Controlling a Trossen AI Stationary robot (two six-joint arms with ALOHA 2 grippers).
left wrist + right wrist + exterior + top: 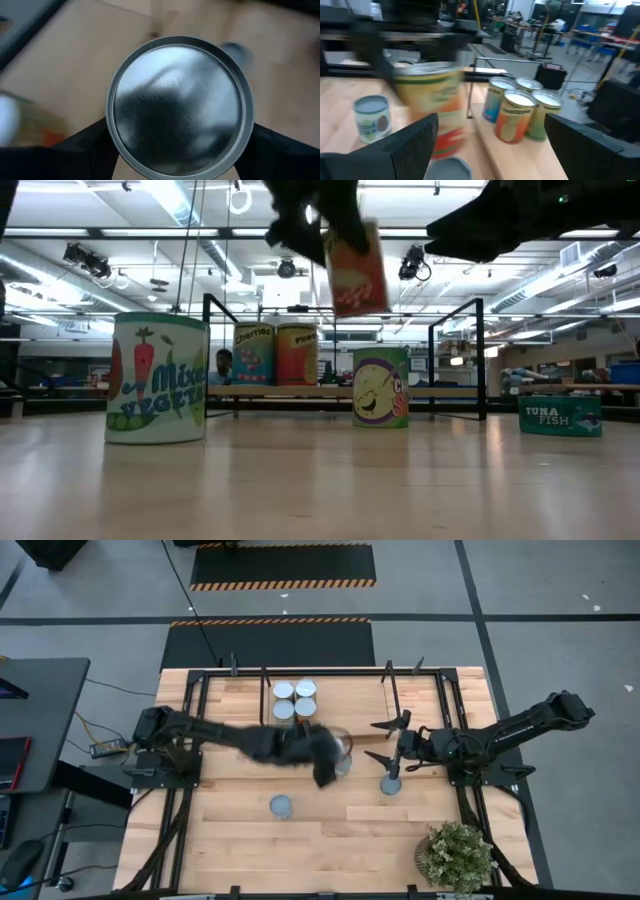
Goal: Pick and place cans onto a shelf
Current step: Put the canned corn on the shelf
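You're seeing left gripper (338, 755) clamping a can (355, 268) mid-air over table centre; right gripper (392, 753) spread wide nr flat tin (390, 785).

A bushy potted plant (456, 856) stood at the worktop's (330, 840) near right corner, hazard-striped black mats (283, 567) lay on the grey floor beyond.

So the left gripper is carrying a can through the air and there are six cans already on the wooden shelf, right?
Not quite. The left gripper does carry a yellow-and-red labelled can in the air, but the high view shows four silver-topped cans on the light wooden black-framed shelf, not six.
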